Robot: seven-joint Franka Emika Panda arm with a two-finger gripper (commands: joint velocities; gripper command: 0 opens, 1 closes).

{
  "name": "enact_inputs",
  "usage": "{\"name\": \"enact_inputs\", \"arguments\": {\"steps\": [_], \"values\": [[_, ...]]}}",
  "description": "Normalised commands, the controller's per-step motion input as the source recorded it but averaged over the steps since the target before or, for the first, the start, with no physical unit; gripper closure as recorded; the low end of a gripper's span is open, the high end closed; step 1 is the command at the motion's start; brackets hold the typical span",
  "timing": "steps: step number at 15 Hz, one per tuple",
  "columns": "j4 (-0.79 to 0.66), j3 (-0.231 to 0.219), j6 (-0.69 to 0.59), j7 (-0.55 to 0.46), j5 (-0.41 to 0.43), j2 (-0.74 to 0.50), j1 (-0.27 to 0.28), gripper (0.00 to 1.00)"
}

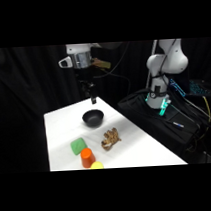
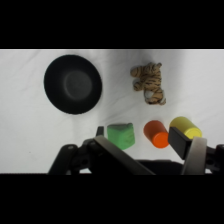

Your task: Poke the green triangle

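Side view: gripper (image 1: 92, 99) hangs high over the black bowl (image 1: 92, 117), well apart from the green triangle (image 1: 78, 146) beside the orange cylinder (image 1: 86, 157) at the counter's (image 1: 140, 146) near edge; wrist view: jaws apart, triangle just beyond them, toy tiger (image 2: 149, 82) farther off, no readable writing.

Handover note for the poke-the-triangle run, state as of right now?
Gripper: high above the table's far end, over the black bowl, holding nothing; the wrist view shows it is open.
Green triangle: flat on the white table near the front edge, beside the orange cylinder; a yellow piece sits next to that. A tiger toy lies to the triangle's right in the side view.
Done: nothing; the triangle is untouched.
Left: move toward the front edge, descend, poke the triangle, clear of the cylinder.
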Motion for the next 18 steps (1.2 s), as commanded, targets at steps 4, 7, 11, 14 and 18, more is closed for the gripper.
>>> {"name": "enact_inputs", "arguments": {"steps": [4, 7, 11, 14, 18], "values": [[0.24, 0.019, -0.07, 0.02, -0.012, 0.14, -0.020, 0.00], [0.53, 0.010, -0.13, 0.05, -0.005, 0.33, -0.024, 0.00], [0.69, 0.001, -0.19, 0.00, 0.058, 0.45, -0.050, 0.00], [0.70, 0.008, -0.24, -0.07, 0.134, 0.48, -0.076, 0.26], [0.59, 0.022, -0.14, -0.12, 0.138, 0.40, -0.081, 0.75]]}}
